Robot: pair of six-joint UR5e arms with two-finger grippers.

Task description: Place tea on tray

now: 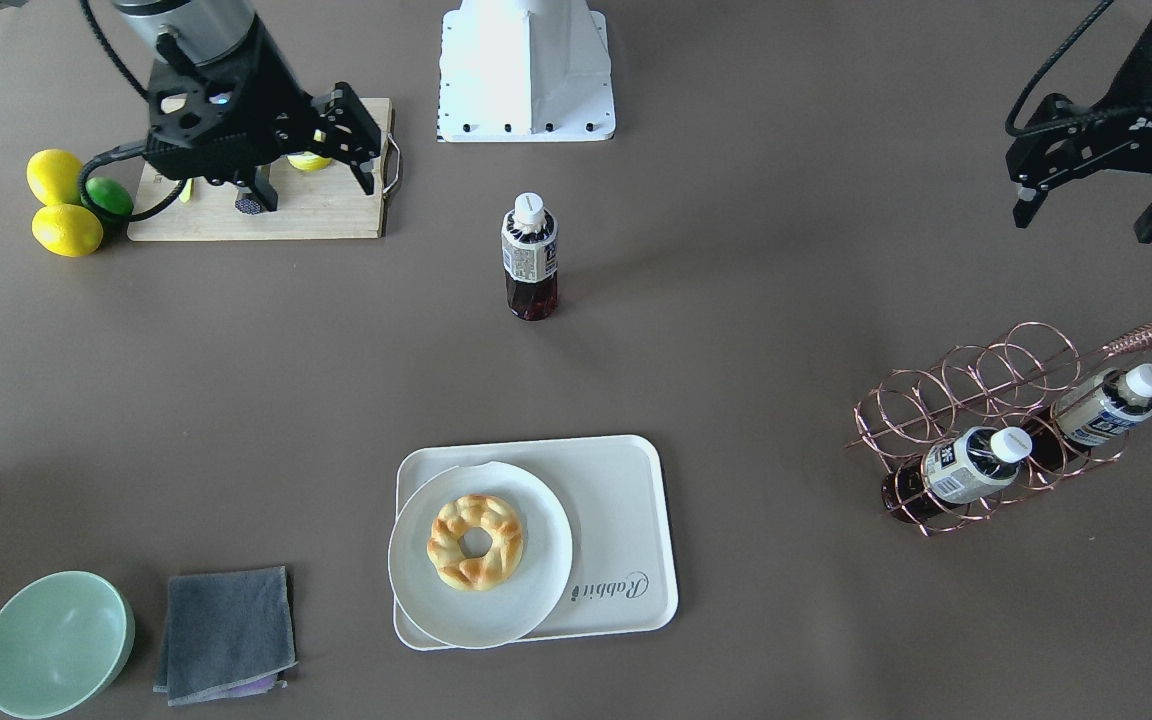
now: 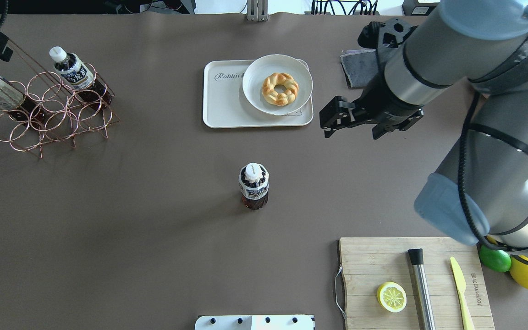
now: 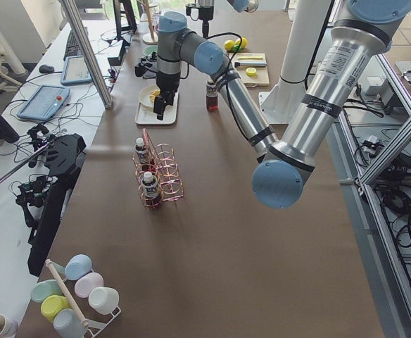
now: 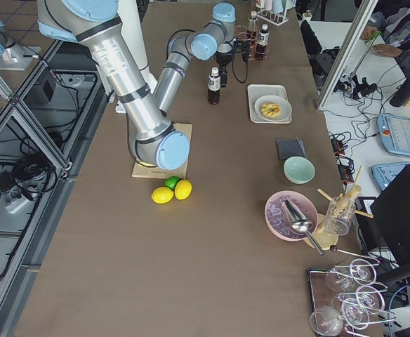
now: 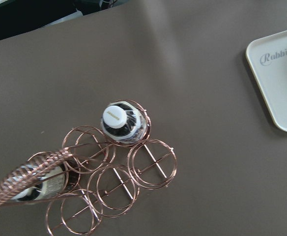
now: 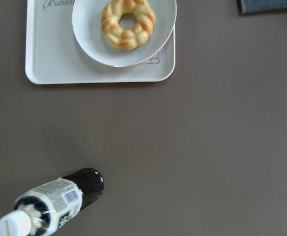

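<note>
1. Centrally, the tea point(image 2: 253, 185) stands upright on the bare table, white cap up, with nothing touching it. Clock directions below follow the overhead view.
2. The tray point(image 2: 226, 104) lies at the tea's 12 o'clock, well apart from it. A round plate point(image 2: 255, 81) bearing a ring pastry point(image 2: 280, 89) covers the tray's 3 o'clock half. The 9 o'clock half, below the "Rabbit" lettering, is bare.
3. The right gripper point(image 1: 311, 185) hovers high above the table toward the tea's 2 o'clock, fingers spread apart and holding nothing.
4. The left gripper point(image 1: 1094, 212) hangs over the wire rack point(image 2: 57, 112) at the tea's 10 o'clock, fingers likewise apart and empty. Two more bottles point(image 2: 72, 69) sit in that rack.
5. Step in hand, as judged: the approach to the grasp, since the tea is not yet picked up.
6. Next move, as judged:
   - The right gripper appears the nearer. It should travel toward 8 o'clock, descend around the bottle's body and close on it.
   - It should then lift the bottle, carry it toward 12 o'clock and set it upright on the tray's bare half, clear of the plate's rim.
</note>
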